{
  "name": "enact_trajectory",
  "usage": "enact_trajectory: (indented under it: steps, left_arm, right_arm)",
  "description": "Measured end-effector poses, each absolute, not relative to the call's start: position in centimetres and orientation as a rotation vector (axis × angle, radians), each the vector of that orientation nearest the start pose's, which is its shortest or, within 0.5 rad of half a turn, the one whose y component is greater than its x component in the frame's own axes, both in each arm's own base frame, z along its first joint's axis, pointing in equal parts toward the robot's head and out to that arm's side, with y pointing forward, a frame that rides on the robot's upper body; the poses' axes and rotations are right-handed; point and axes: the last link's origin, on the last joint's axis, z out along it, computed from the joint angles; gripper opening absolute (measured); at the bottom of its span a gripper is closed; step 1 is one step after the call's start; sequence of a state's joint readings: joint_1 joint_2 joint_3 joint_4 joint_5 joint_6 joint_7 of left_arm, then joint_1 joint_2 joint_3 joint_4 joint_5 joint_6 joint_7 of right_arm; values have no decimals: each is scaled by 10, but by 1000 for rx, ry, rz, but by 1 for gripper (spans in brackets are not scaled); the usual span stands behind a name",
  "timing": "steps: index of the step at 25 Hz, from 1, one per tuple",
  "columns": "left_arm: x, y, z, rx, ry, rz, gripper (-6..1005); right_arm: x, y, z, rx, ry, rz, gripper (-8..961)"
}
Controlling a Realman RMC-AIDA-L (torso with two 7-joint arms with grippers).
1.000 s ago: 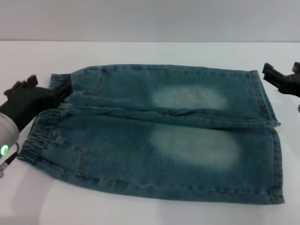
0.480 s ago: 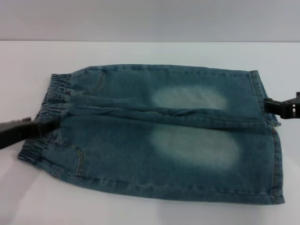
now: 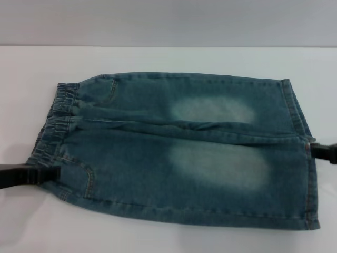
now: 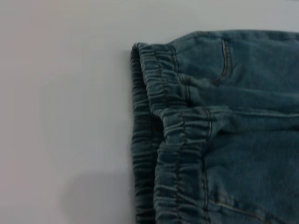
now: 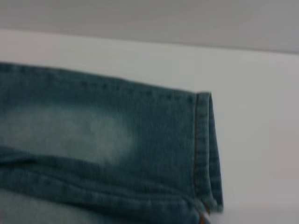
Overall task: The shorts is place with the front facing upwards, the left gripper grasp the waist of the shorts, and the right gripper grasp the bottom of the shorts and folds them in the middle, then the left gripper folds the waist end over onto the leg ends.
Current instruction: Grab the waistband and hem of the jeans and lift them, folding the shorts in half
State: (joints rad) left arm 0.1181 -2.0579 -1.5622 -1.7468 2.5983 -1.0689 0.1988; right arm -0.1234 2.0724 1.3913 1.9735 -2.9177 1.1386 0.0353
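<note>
The blue denim shorts (image 3: 179, 153) lie flat, front up, with two faded patches. The gathered waist (image 3: 55, 124) is at the left; the hemmed bottom of the shorts (image 3: 303, 132) is at the right. My left gripper (image 3: 52, 174) reaches in low from the left edge, its tip at the near corner of the waist. My right gripper (image 3: 315, 151) pokes in from the right edge, its tip at the hem of the near leg. The left wrist view shows the ruffled waist (image 4: 163, 140) from above. In the right wrist view the far leg's cuff (image 5: 205, 140) lies flat.
A white table (image 3: 168, 58) carries the shorts, with bare surface on every side of them. A grey wall rises behind the table's far edge.
Both grippers have moved toward me along the ends of the shorts: the left from the far part of the waist to its near corner, the right down along the hem. The shorts lie as before.
</note>
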Motion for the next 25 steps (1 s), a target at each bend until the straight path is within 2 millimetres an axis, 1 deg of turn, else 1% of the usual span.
enact_trajectory:
  steps: [9,17,20,25]
  left_arm:
    - [-277,260,31,-1966,-1359,229,775]
    - [-268,269,28,-1967,-1313,214,775]
    - [-263,275,27,-1949,-1275,248,775]
    - [-261,277,26,-1933,-1263,262,775]
  right_arm:
    - [230,256,37,-1890,1196,-137,778]
    - [227,260,35,-1909,1168,-135,778]
    - [227,260,35,-1908,1165,-132,778]
    - [228,261,35,-1918,1149,-144,778]
